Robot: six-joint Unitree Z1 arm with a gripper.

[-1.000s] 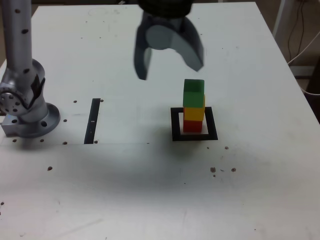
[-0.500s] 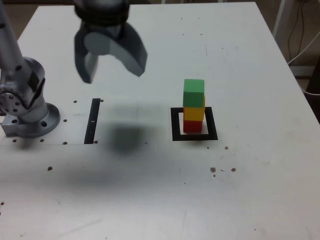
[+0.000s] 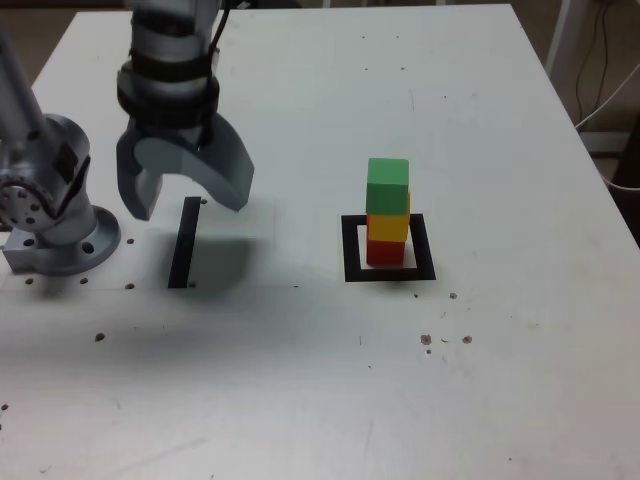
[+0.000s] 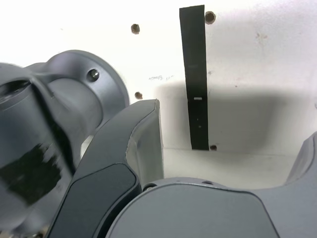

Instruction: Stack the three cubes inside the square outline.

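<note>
Cube stack (image 3: 388, 212) only in my exterior view, black strip (image 3: 185, 242) in both, my gripper (image 3: 192, 200), fingers wide, now nearer the strip.

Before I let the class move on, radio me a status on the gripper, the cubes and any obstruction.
Grey gripper open, empty. Green, yellow, red matte cubes stacked inside black square outline. Nothing seen blocking the stack.
</note>
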